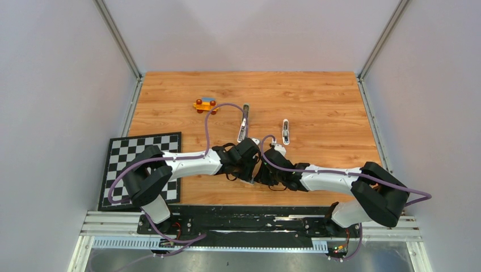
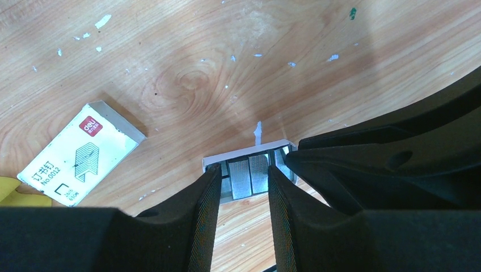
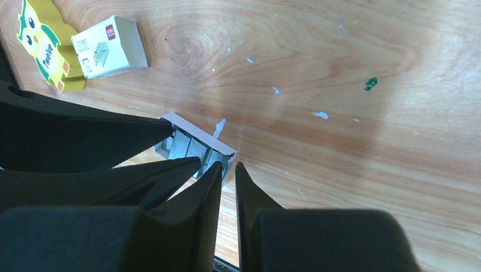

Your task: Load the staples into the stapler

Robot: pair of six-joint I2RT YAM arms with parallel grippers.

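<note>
The staples (image 2: 249,177) lie in rows in an open white tray (image 3: 193,126) on the table (image 2: 238,73). The left gripper (image 2: 244,170) is released, its fingers astride the staples at the tray's near side. The right gripper (image 3: 228,169) is clenched on the tray's end wall, and a staple box (image 2: 79,153) lies apart

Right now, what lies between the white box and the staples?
Only bare wooden table, then the rim of the tray holding the staples; the right wrist view shows it.
</note>
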